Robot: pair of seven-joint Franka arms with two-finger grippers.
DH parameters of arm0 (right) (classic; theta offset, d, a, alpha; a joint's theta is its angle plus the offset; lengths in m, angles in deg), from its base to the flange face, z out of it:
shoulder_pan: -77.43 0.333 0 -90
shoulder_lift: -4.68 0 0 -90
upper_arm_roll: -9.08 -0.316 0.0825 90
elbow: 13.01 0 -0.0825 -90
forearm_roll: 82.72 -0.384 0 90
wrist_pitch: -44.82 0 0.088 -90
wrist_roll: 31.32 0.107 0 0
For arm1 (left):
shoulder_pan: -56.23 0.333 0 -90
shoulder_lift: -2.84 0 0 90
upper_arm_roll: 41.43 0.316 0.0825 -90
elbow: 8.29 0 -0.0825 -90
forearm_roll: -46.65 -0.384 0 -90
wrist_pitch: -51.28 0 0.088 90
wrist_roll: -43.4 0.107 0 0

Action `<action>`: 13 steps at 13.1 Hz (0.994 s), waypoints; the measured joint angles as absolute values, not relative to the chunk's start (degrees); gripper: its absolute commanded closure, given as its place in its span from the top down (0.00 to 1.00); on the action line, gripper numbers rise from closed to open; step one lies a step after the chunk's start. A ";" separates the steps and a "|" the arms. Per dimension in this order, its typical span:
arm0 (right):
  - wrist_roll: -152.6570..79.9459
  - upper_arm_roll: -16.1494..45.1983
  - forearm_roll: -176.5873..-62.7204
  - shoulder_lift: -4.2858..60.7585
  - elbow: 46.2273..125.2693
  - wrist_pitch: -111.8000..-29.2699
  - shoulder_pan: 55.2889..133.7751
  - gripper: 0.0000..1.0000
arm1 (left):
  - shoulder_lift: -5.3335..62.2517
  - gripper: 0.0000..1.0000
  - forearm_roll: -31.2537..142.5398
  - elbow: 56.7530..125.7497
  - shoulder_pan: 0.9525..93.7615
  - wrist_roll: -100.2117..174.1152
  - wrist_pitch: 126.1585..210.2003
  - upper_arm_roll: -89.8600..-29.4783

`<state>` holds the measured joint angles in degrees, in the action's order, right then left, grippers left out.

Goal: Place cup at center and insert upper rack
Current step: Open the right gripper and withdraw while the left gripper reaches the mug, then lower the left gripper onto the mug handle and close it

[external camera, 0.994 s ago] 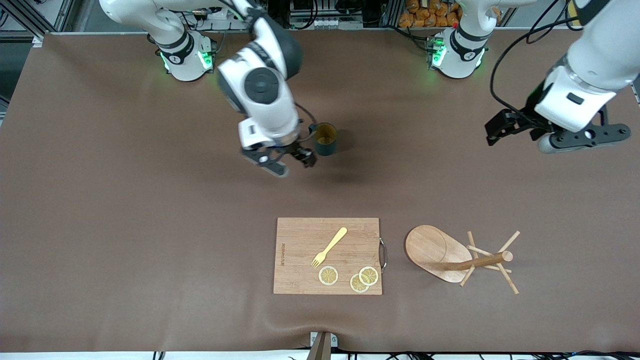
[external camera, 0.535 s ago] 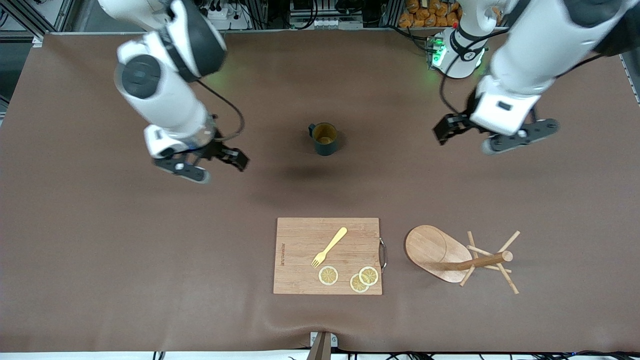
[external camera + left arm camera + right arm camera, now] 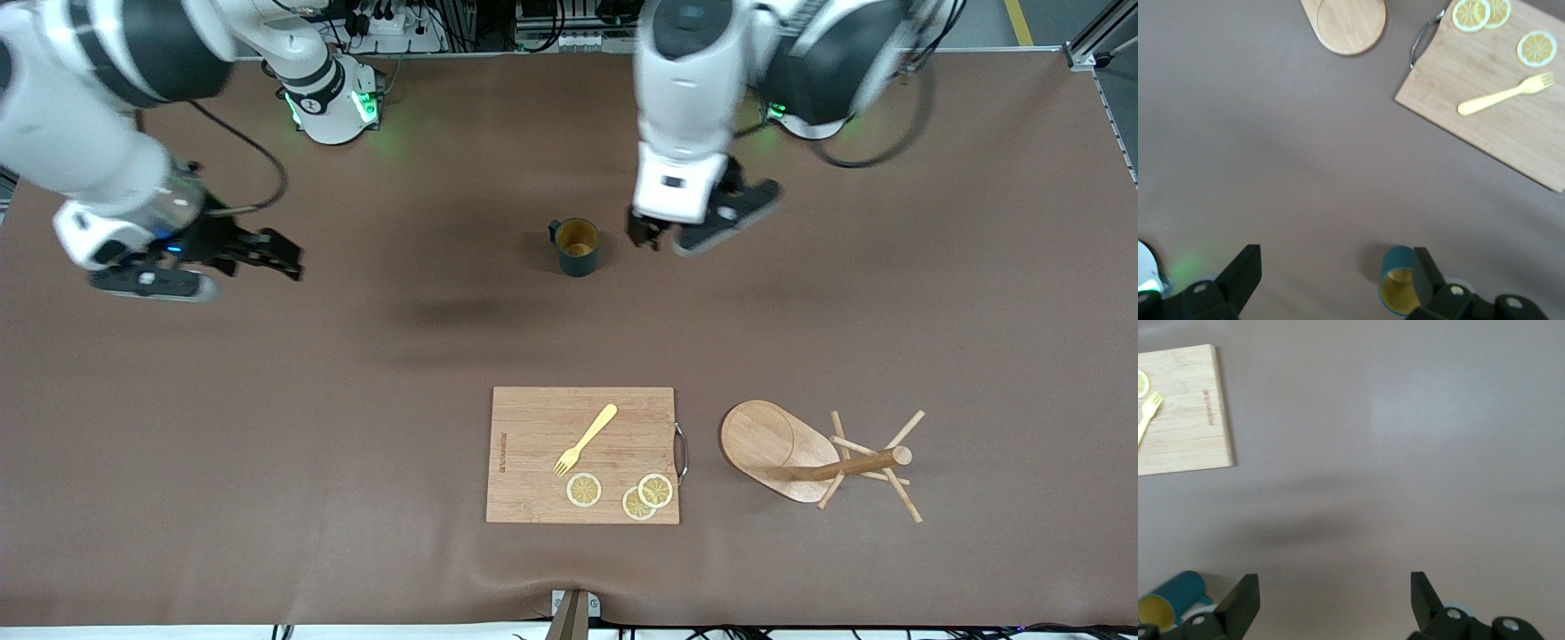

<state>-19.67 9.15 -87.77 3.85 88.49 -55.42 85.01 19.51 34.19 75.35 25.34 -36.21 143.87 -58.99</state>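
Observation:
The dark teal cup [image 3: 578, 247] with a yellow inside stands upright on the brown table near its middle. My left gripper [image 3: 649, 236] hangs open just beside the cup, toward the left arm's end. In the left wrist view the cup [image 3: 1399, 288] sits next to one finger of the gripper [image 3: 1336, 260]. The wooden mug tree [image 3: 805, 455] stands upright, nearer to the front camera. Its oval base also shows in the left wrist view [image 3: 1346, 25]. My right gripper [image 3: 274, 254] is open and empty over bare table toward the right arm's end. The right wrist view shows the gripper [image 3: 1335, 581] and the cup [image 3: 1175, 597].
A rectangular wooden cutting board [image 3: 533, 462] lies beside the mug tree, nearer to the front camera than the cup. It carries a yellow fork [image 3: 587, 438] and three lemon slices [image 3: 584, 490]. The board also shows in the left wrist view [image 3: 1511, 133] and the right wrist view [image 3: 1185, 420].
My right gripper has drawn away from the cup toward the right arm's end. My left arm has swung in from its end to beside the cup. The cup has not moved.

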 measured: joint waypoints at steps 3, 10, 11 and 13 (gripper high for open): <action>-27.35 9.20 -87.96 1.84 88.59 -52.14 79.36 1.00 | 24.25 1.00 27.24 75.15 14.04 -53.00 143.88 -59.00; -28.53 8.44 -82.55 -0.03 88.66 -49.00 78.77 1.00 | 43.37 1.00 12.29 69.50 -4.58 -82.58 144.09 -58.21; -28.53 8.41 -82.49 -0.07 88.67 -48.35 78.77 1.00 | 45.81 1.00 11.73 68.54 -6.14 -84.13 144.21 -57.24; -28.56 8.46 -82.43 -0.10 88.70 -47.57 78.73 1.00 | 49.67 1.00 11.14 67.24 -10.25 -87.20 146.54 -53.08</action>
